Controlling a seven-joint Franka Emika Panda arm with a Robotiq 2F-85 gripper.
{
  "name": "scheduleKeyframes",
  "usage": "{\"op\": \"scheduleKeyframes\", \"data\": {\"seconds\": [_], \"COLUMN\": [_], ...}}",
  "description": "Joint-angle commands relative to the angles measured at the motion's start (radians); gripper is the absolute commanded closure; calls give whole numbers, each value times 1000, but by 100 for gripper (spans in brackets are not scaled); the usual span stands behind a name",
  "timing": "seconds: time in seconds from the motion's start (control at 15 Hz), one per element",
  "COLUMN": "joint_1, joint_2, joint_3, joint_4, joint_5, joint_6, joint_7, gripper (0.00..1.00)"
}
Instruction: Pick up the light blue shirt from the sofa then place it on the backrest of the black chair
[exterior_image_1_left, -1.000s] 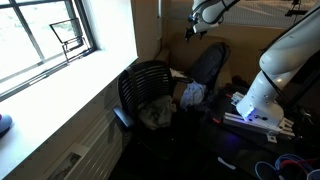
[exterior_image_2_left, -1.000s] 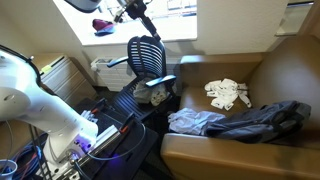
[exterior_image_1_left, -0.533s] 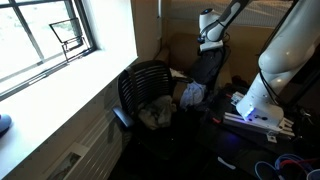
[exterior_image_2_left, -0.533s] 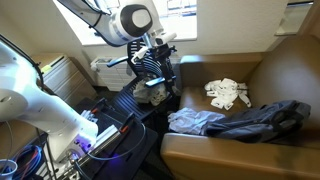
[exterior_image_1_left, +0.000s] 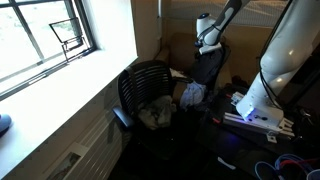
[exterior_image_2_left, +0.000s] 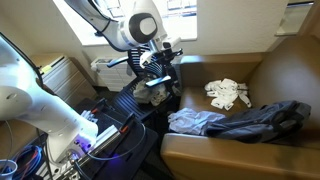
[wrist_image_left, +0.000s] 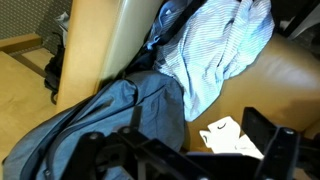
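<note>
The light blue striped shirt (exterior_image_2_left: 195, 122) lies crumpled on the front of the brown sofa (exterior_image_2_left: 255, 65). It also shows in the wrist view (wrist_image_left: 215, 50) and behind the chair in an exterior view (exterior_image_1_left: 192, 93). The black mesh chair (exterior_image_1_left: 150, 85) stands beside the sofa, partly hidden by the arm in an exterior view (exterior_image_2_left: 140, 65). My gripper (exterior_image_2_left: 166, 62) hangs in the air above the sofa, next to the chair, also seen in an exterior view (exterior_image_1_left: 207, 40). In the wrist view its fingers (wrist_image_left: 185, 150) are open and empty.
A dark blue backpack (exterior_image_2_left: 265, 120) lies on the sofa against the shirt, also in the wrist view (wrist_image_left: 110, 120). A white cloth (exterior_image_2_left: 228, 93) lies further back on the seat. A greyish cloth (exterior_image_1_left: 155, 113) sits on the chair seat. The robot base and cables (exterior_image_2_left: 90, 135) are nearby.
The arm has come down from high near the window to a spot above the sofa beside the chair. It kept moving down in the last half second. The clothes have not moved.
</note>
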Motion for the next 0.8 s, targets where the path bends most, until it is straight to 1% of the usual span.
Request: {"op": "scheduleKeyframes", "data": {"seconds": [0.0, 0.07, 0.2, 0.27, 0.33, 0.4, 0.47, 0.53, 0.67, 0.73], "joint_1": [21, -47, -54, 43, 85, 110, 138, 120, 156, 141], "joint_2": [258, 325, 462, 530, 595, 664, 711, 611, 700, 659], "joint_3": [-27, 32, 36, -53, -95, -122, -141, -137, -157, -149], "joint_4": [151, 208, 338, 390, 450, 512, 575, 439, 534, 475], "joint_5": [151, 157, 188, 240, 238, 263, 294, 297, 317, 361], "joint_6": [-14, -59, -154, -191, -222, -230, -269, -183, -219, -96], "joint_7": [-237, -271, -329, -349, -269, -225, -188, -267, -222, -185], "gripper": [0, 0, 0, 0, 0, 0, 0, 0, 0, 0]}}
